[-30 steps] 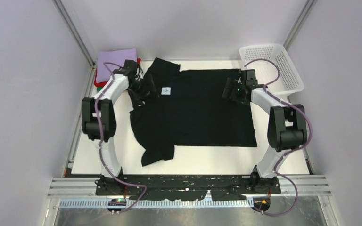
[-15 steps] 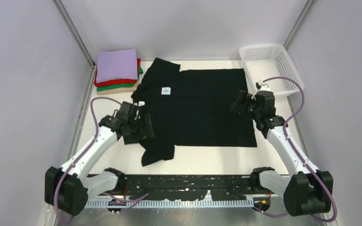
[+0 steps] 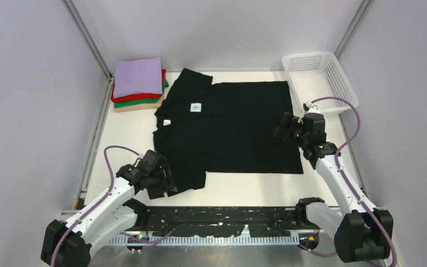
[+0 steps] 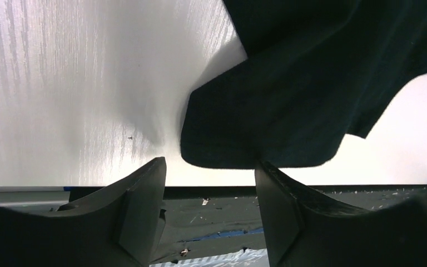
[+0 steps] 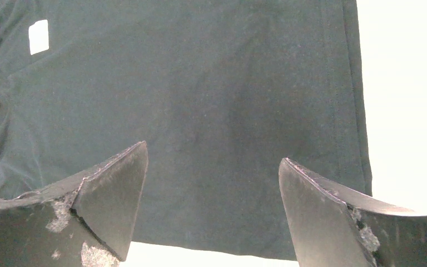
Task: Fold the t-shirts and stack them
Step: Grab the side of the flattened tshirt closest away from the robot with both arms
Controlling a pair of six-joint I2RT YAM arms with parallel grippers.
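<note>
A black t-shirt with a small white square label lies spread flat on the white table, collar to the left. Its near sleeve points at the front edge. My left gripper is open and empty, low beside that sleeve; in the left wrist view the sleeve lies just beyond the gripper. My right gripper is open and empty over the shirt's right hem; the right wrist view shows the shirt body between the open jaws. A folded stack with lavender on top, red and green below, sits back left.
A white mesh basket stands at the back right corner. Aluminium frame posts rise at both back corners. A black mounting strip and metal rail run along the table's near edge by the arm bases.
Both arms have pulled back from the shirt's far part toward the near side. The left gripper came down to the near sleeve; the right gripper drew back to the right hem. The shirt lies unmoved.
</note>
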